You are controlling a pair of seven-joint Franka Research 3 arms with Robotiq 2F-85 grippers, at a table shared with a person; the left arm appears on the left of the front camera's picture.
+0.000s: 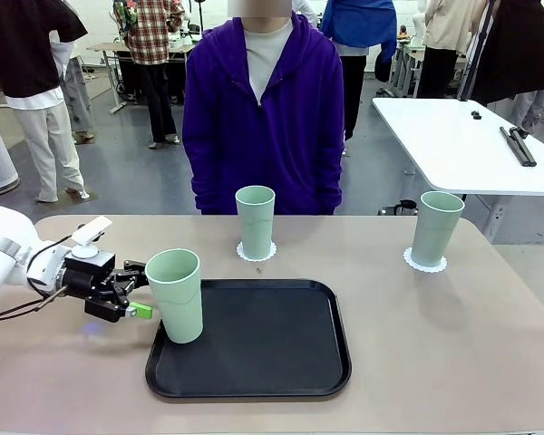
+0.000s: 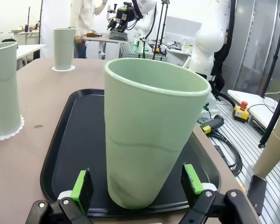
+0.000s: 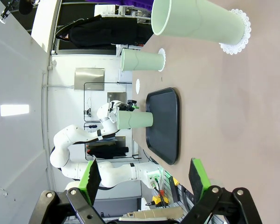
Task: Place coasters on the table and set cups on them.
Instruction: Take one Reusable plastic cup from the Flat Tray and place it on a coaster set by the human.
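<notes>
A mint-green cup (image 1: 174, 294) stands at the left edge of the black tray (image 1: 272, 362). My left gripper (image 1: 138, 304) is open just short of this cup (image 2: 149, 135), with its green pads (image 2: 81, 186) not yet around it. A second cup (image 1: 255, 220) sits on a lacy white coaster (image 1: 257, 252) in front of the person. Another cup (image 1: 435, 227) rests on a coaster (image 1: 424, 263) at the right of the beige table (image 1: 453, 344). My right gripper (image 3: 144, 182) is open and empty above the table, and far across it lies a small white disc (image 3: 137, 85), seemingly a bare coaster.
A person in a purple hoodie (image 1: 263, 109) stands at the far edge with no hands over the table. A white table (image 1: 471, 145) stands behind at the right. Bare tabletop lies between the tray and the right-hand cup.
</notes>
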